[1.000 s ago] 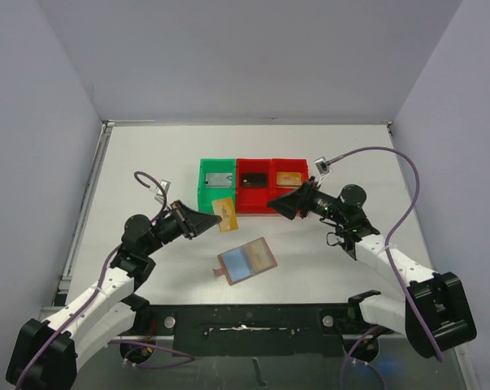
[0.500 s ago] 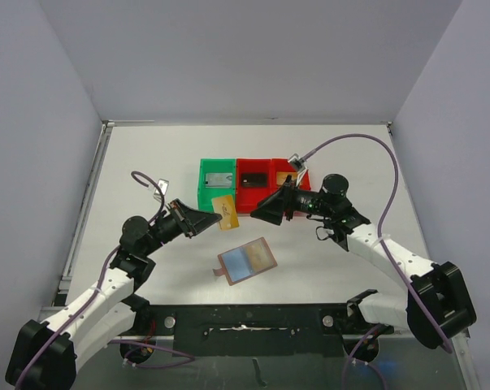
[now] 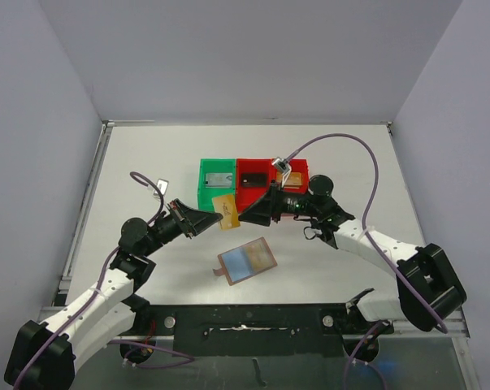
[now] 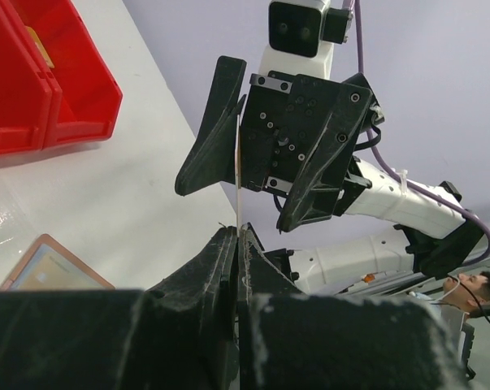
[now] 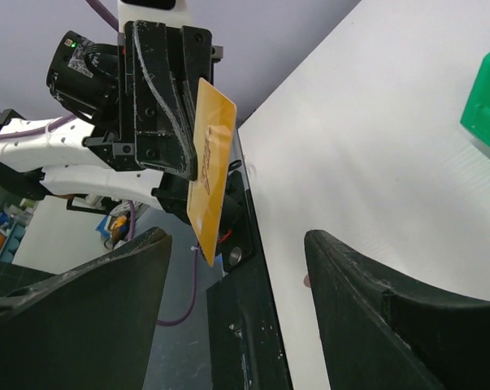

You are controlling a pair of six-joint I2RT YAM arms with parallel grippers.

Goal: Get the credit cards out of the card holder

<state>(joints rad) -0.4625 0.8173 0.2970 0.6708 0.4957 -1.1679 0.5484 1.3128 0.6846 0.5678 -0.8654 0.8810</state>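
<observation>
My left gripper (image 3: 214, 218) is shut on one edge of a yellow credit card (image 3: 226, 213) and holds it up above the table. In the left wrist view the card (image 4: 238, 183) shows edge-on, rising from my shut fingertips. My right gripper (image 3: 246, 218) faces it from the right, open, with its jaws on either side of the card's free end. In the right wrist view the card (image 5: 210, 162) hangs just ahead of the gap in my right gripper (image 5: 236, 244). The brown card holder (image 3: 247, 260) lies open on the table below, showing its light-blue lining.
A green bin (image 3: 204, 195) and two red bins (image 3: 253, 161) stand in a row behind the grippers, each with a card inside. The table's near edge and the arm bases lie below the card holder.
My right gripper has swung left from the red bins to the held card, and its jaws have narrowed a little. The left gripper and card have barely moved.
</observation>
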